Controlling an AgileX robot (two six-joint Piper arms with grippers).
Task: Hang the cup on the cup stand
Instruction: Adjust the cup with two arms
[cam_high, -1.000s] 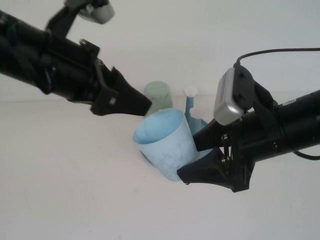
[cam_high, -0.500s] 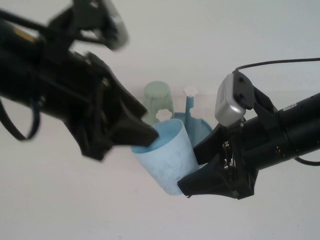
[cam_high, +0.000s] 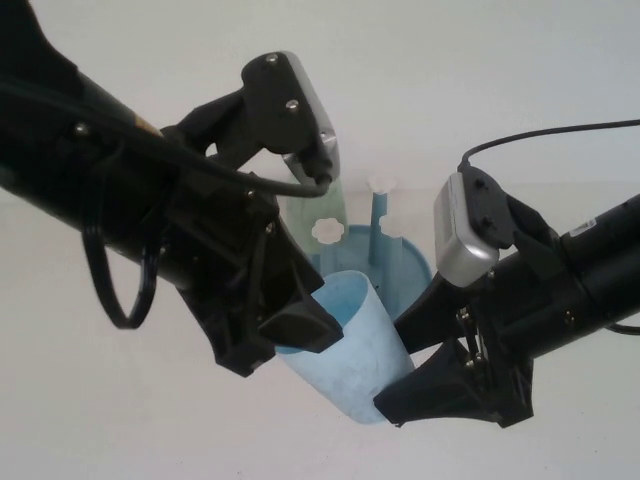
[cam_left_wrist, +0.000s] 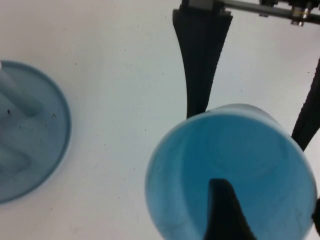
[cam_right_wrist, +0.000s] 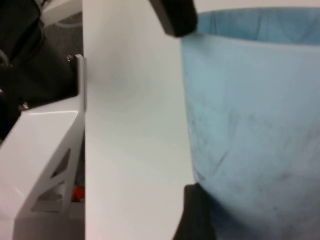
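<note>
Just behind cup (cam_high: 345, 345): green cup (cam_high: 318, 210).

**Cup between our grippers, stand behind**

We are holding the cup (cam_high: 345, 345) tilted above the table (cam_high: 100, 420) with our right gripper (cam_high: 425, 350) around its base, our left gripper still open at its rim. The stand (cam_high: 395, 265) is sitting just behind it.

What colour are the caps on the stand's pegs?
White caps on the blue cup stand; high view shows them best.
</note>
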